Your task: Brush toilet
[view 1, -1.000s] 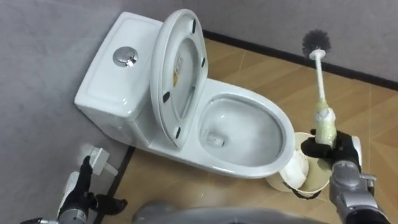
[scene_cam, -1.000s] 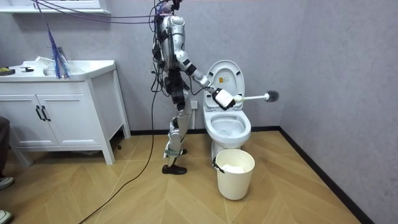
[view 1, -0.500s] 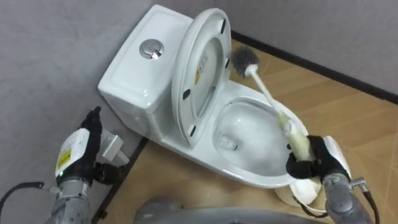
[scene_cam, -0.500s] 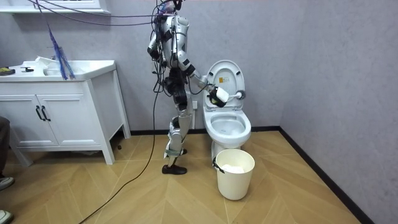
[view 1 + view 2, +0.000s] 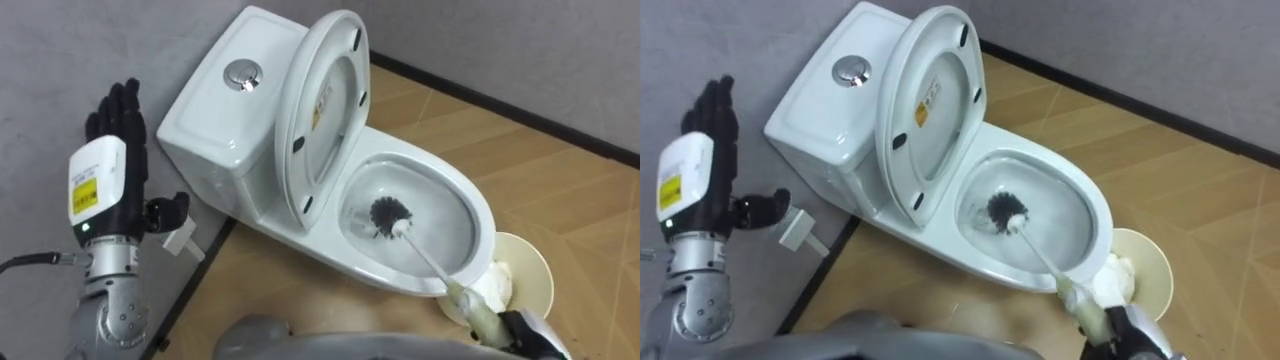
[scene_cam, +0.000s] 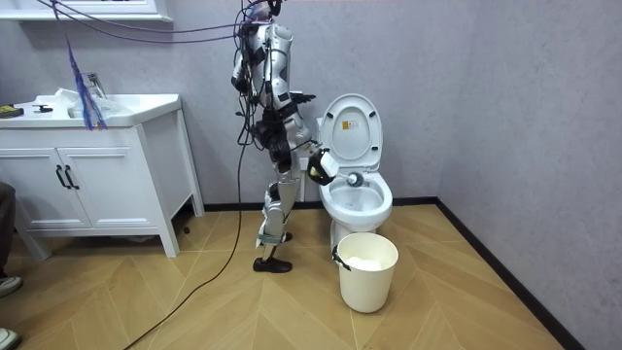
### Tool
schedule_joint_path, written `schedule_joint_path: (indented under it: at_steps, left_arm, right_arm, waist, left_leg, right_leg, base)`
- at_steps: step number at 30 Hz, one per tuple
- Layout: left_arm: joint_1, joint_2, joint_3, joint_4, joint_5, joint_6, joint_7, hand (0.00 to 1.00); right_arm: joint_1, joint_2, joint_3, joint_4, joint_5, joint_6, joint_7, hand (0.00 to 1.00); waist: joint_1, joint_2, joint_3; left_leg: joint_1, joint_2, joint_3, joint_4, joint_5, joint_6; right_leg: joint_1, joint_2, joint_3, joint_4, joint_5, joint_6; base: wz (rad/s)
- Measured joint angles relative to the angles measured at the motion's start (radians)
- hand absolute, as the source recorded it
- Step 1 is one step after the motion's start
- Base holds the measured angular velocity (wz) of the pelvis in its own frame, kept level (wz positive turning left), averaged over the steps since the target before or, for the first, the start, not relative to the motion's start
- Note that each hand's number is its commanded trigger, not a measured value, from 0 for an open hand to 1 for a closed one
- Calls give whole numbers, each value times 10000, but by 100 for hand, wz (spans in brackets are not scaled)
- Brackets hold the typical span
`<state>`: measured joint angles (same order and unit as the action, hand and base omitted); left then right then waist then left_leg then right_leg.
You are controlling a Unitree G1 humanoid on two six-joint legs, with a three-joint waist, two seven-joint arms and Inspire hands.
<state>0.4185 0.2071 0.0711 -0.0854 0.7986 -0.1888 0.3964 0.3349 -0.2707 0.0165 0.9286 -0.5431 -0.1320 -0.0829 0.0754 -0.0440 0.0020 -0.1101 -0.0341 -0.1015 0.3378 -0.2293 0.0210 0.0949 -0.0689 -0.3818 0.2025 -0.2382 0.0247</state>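
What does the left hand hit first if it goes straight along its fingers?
Probably the grey wall, left of the toilet tank: straight fingers of the left hand aim there. Depth unclear.

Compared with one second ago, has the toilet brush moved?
Yes. The brush swung down: its head was up near the wall, and now sits inside the toilet bowl.

Left arm: my forearm stands upright at the left side of my view, wrist straight. My left hand (image 5: 118, 185) is held up with its back toward me, fingers straight and pointing upward, thumb out to the side. It holds nothing.

Right arm: it reaches down and forward. My right hand (image 5: 1135, 340) sits low at the bottom right, partly cut off, fingers curled round the brush handle (image 5: 1042, 255).
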Motion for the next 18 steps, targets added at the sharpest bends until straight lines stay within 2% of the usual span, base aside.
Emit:
schedule_joint_path:
  at_steps: [5, 11, 15, 18]
  left_arm:
    - [-305, 413, -459, -286, -11, -150, 597, 0]
    - [-340, 425, -897, 18, -4, -87, 557, 0]
    - [-352, 677, -1229, 712, -3, 124, 495, 0]
    - [-667, 711, -1372, 1659, -12, 203, 168, 0]
  right_arm:
    - [-1, -60, 2, 46, -18, 33, 68, 100]
    - [9, -57, 8, 210, -185, 405, 217, 100]
    - [-221, -152, 14, 188, -565, 545, 216, 100]
    - [-723, -285, 13, 112, -1569, 698, 214, 100]
  waist:
    - [-459, 35, 37]
    - [-573, 35, 42]
    - [-673, 34, 40]
    - [-589, 61, 37]
  left_leg:
    - [42, 37, 137, -13, 4, -5]
    - [182, 61, 352, -163, 4, 0]
    - [142, 67, 430, -110, 3, 2]
    - [-40, 81, 595, -96, 4, 6]
  right_leg:
    - [-48, 10, 162, 17, -1, -3]
    - [-87, 1, 432, 29, -2, -5]
    - [-173, -3, 468, 25, -1, -5]
    - [-479, -5, 648, 246, 0, -7]
  base:
    - [-10]
    - [-13]
    - [-6]
    - [-17]
